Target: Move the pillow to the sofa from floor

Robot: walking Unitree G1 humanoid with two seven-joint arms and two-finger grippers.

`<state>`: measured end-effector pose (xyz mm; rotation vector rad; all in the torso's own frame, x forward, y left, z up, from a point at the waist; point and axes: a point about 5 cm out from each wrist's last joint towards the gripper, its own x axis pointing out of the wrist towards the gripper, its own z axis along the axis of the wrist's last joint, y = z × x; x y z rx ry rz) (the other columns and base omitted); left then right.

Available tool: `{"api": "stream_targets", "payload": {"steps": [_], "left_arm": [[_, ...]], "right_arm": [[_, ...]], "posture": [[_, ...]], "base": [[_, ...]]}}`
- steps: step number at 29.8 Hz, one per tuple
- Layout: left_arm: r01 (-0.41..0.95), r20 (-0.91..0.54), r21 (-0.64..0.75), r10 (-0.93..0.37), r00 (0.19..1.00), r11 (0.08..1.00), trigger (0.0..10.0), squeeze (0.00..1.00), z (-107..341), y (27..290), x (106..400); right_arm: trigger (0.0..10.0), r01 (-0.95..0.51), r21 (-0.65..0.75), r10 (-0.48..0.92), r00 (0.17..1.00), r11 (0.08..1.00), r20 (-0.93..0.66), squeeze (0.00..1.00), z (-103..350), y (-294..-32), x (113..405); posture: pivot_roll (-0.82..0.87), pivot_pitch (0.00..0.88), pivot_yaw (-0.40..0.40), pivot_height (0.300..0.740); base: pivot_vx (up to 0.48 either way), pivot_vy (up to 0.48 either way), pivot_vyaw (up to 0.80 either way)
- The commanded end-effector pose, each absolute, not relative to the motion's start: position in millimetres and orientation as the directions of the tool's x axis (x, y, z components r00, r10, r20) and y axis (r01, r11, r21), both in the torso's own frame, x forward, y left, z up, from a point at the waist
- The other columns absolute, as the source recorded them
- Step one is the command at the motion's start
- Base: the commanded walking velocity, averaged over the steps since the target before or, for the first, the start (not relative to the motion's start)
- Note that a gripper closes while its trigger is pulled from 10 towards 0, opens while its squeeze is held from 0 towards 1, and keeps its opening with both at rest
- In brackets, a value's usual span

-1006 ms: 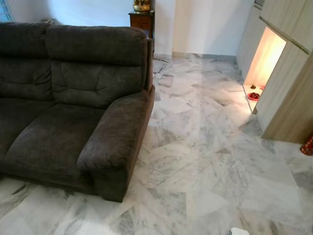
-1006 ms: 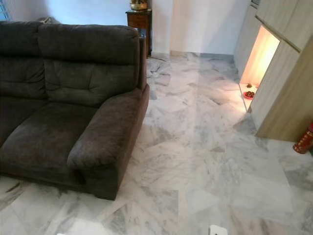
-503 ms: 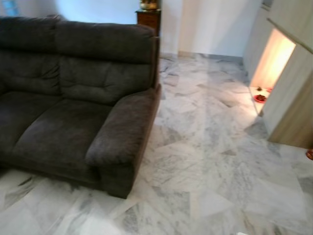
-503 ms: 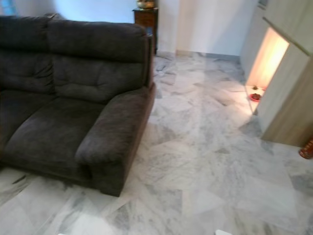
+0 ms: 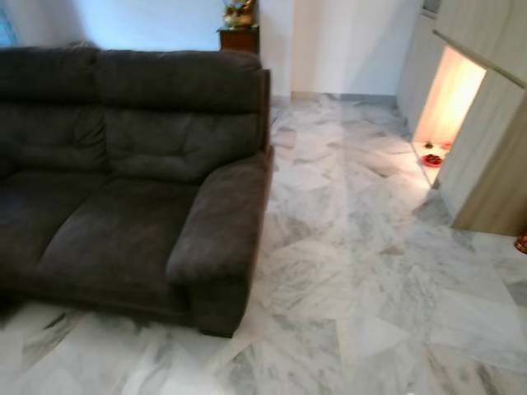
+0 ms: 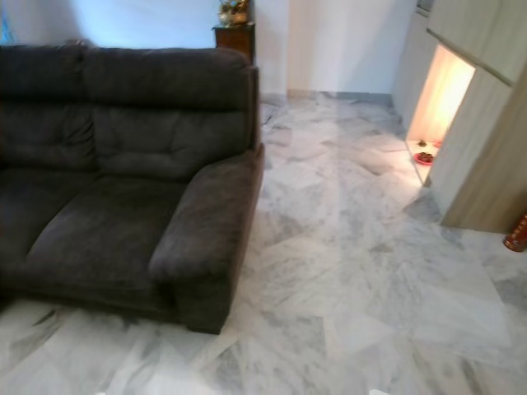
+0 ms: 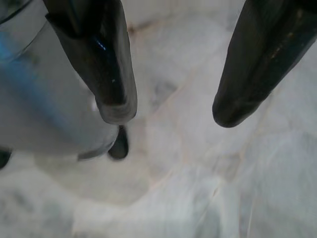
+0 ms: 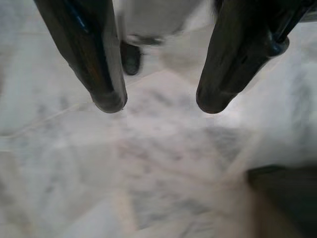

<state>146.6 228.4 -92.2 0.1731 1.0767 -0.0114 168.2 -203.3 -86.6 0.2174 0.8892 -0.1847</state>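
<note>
both grippers, left (image 7: 168, 111) and right (image 8: 156, 104), jaws parted.

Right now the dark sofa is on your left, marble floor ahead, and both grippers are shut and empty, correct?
Not quite. The sofa is on the left with marble floor ahead, but the left gripper and right gripper are open, not shut. Both wrist views show the fingers apart, holding nothing.

Head views are looking soft and slightly motion-blurred, warm light is glowing from the wall niche (image 5: 451, 99) onto the pale floor (image 5: 362, 271), wrist views are blurring heavily.
</note>
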Motion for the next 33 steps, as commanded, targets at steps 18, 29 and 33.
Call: {"api": "stream_targets", "payload": {"steps": [18,29,33], "left_arm": [[0.095,-0.877,0.144,0.083,0.473,0.985,10.0,0.0,-91.3,233.4,145.9],[0.098,-0.878,0.137,0.075,0.472,0.986,10.0,0.0,-91.9,228.9,147.6],[0.097,-0.879,0.137,0.076,0.471,0.986,10.0,0.0,-92.0,229.1,147.1]], "right_arm": [[10.0,0.266,0.094,-0.092,0.609,0.96,-0.788,0.0,-86.5,-209.4,166.0],[10.0,0.274,0.084,-0.103,0.601,0.958,-0.792,0.0,-87.0,-211.5,164.3],[10.0,0.272,0.082,-0.101,0.598,0.959,-0.795,0.0,-87.4,-211.6,163.6]], "posture": [[-0.05,0.015,0.029,0.74],[-0.05,0.019,0.026,0.74],[-0.05,0.018,0.027,0.74]], "base": [[0.0,0.429,0.0],[0.0,0.428,0.0],[0.0,0.428,0.0]]}}
